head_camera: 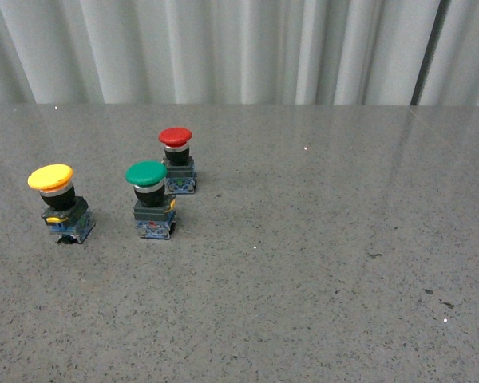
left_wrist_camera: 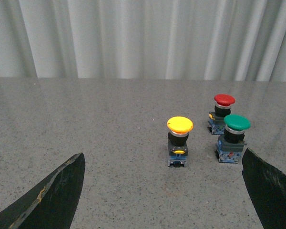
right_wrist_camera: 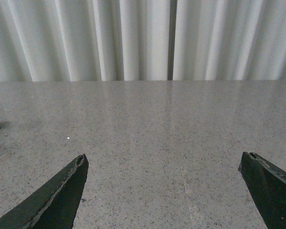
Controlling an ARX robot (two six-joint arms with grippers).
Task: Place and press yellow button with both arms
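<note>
The left tool (left_wrist_camera: 162, 155) gapes wide and empty, with the yellow button (left_wrist_camera: 179, 138) upright ahead, in line with its gap. The right tool (right_wrist_camera: 164, 156), also wide, is well apart. A careless approach could topple it or clip the green button (left_wrist_camera: 234, 137) beside.

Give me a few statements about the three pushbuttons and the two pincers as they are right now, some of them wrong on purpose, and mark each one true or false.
1. The yellow button stands on the table, touched by neither pincer. True.
2. The red button is the closest of the three to the robot. False: it stands farthest back, behind the green button.
3. The left pincer is open and empty. True.
4. The green button lies on its side. False: it stands upright on its base.
5. The right pincer is shut on the yellow button. False: it is open and holds nothing.
</note>
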